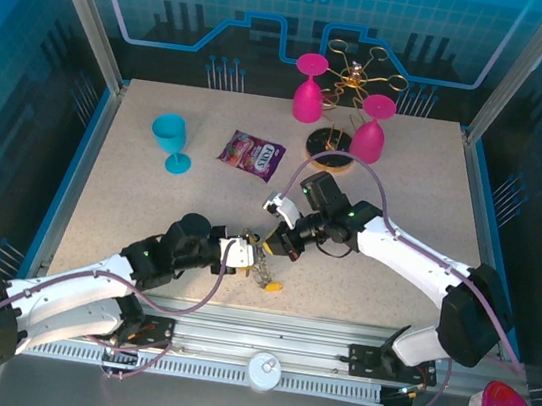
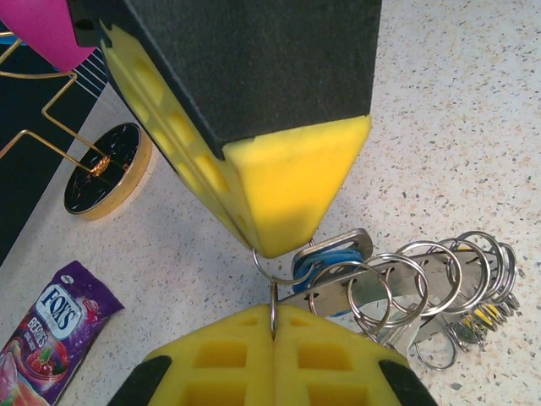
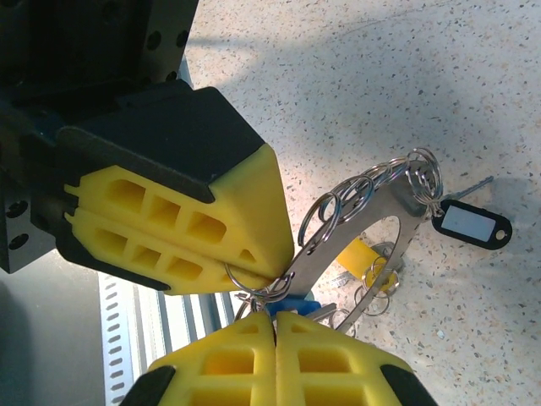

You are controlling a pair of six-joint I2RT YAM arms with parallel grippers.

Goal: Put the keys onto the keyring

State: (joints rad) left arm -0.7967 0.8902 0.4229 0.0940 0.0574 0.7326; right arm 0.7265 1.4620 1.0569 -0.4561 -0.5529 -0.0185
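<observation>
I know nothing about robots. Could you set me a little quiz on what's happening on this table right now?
1. True or false: the left pincer and the right pincer are both shut on the keyring.
2. What colour is the goblet standing upright? A pink, B blue, C green.
3. How many pink goblets stand upside down by the gold wire rack?
Key: 1 true; 2 B; 3 two.

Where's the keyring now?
Top view: the keyring is front centre of the table, pinched between left gripper and right gripper, nearer than the Fox's candy packet.
</observation>
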